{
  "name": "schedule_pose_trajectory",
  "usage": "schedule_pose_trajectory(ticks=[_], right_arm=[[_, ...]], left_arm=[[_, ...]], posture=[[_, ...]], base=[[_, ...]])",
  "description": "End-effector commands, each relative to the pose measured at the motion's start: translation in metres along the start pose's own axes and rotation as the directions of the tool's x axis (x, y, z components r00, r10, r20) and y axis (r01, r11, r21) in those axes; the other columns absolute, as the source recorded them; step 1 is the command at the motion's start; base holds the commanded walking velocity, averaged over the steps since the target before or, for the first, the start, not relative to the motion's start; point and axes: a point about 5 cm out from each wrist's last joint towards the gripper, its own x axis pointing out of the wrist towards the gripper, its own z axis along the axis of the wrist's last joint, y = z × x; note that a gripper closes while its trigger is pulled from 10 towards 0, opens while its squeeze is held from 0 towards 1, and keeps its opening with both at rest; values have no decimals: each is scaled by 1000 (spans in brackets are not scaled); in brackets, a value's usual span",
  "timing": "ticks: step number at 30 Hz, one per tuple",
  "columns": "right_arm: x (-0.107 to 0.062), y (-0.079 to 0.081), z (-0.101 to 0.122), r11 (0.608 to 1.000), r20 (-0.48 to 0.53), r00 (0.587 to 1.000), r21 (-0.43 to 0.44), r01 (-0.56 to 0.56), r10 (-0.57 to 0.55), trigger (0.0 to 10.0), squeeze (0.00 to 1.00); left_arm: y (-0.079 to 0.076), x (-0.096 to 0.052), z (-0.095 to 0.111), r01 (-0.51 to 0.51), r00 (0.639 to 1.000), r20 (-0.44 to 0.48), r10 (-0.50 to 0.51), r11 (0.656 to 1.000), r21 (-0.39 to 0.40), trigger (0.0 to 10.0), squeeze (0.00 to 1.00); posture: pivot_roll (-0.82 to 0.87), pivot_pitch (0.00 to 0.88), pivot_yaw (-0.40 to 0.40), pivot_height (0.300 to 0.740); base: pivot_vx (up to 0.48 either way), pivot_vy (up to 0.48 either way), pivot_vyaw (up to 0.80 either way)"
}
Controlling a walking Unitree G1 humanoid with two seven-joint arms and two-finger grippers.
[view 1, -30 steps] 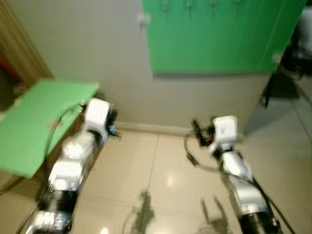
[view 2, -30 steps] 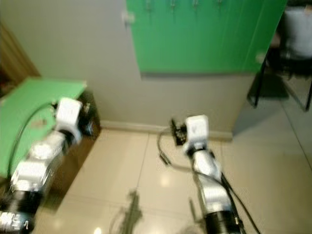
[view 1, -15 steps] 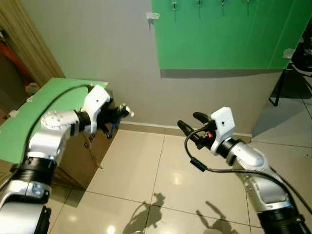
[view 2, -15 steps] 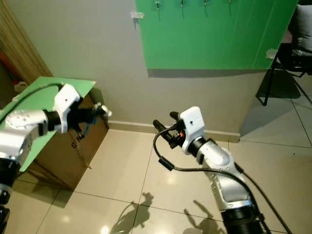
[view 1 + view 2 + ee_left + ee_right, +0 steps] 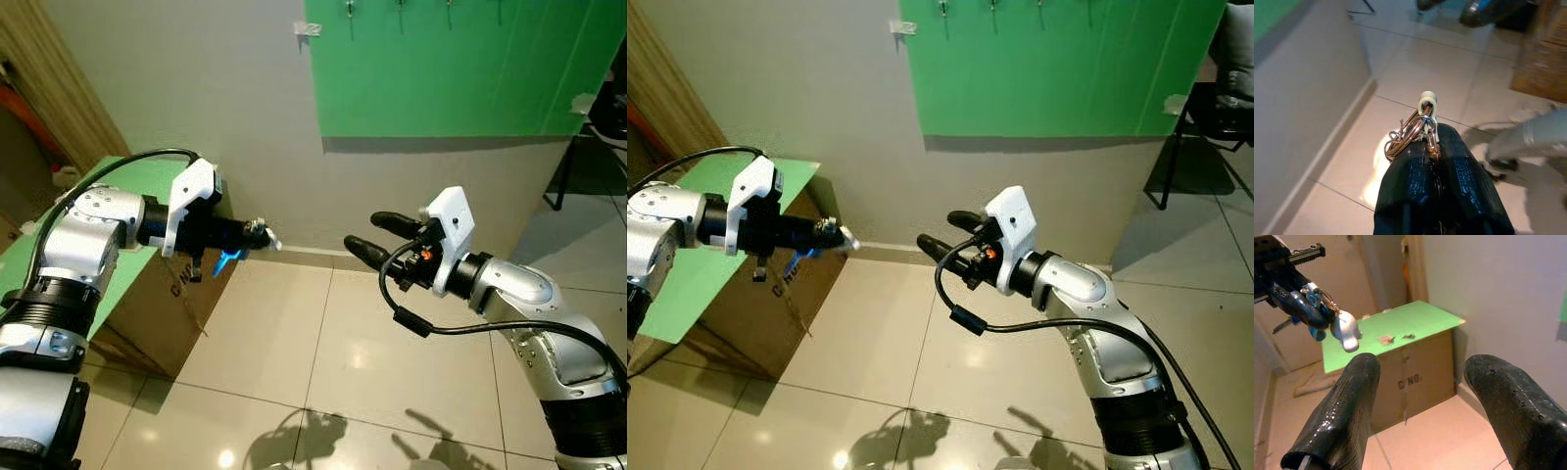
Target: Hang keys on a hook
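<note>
My left gripper [image 5: 257,235] is shut on a bunch of bronze keys [image 5: 1415,129] with a white tag [image 5: 269,240]. It reaches out slanting down over the floor, pointing toward my right gripper [image 5: 362,232]. That one stands open, fingers spread wide, a short gap from the keys and facing them. In the right wrist view the keys and tag [image 5: 1346,331] hang beyond the two black fingers [image 5: 1347,401]. Small metal hooks [image 5: 400,8] line the top of a green wall board [image 5: 460,69], high above both grippers.
A cardboard box [image 5: 167,299] with a green sheet [image 5: 700,269] on top stands at the left against the wall. A wooden door frame [image 5: 59,88] is at far left. Dark chair legs [image 5: 568,176] stand at the right. Beige tiled floor [image 5: 323,362] lies below.
The camera settled from blur. My left arm stretched out to the right with the keys. My right gripper rose and turned to face it, fingers spread.
</note>
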Motion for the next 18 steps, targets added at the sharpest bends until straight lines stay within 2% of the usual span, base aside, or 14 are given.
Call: schedule_pose_trajectory(ticks=[1,12,18], right_arm=[[5,8,12,996,-1,997,-34,-83,83,10000,0],[14,16,32,982,14,984,-66,-175,176,10000,0],[22,24,37,974,25,977,-81,-211,213,10000,0]], left_arm=[[0,-3,3,68,996,-63,-65,997,34,0,0],[6,10,24,197,976,-121,-183,973,120,0,0],[9,22,39,281,945,-235,-228,933,223,0,0]], posture=[[-265,10,182,740],[-249,2,184,740],[-246,0,194,740]], base=[[0,0,0],[0,0,0],[0,0,0]])
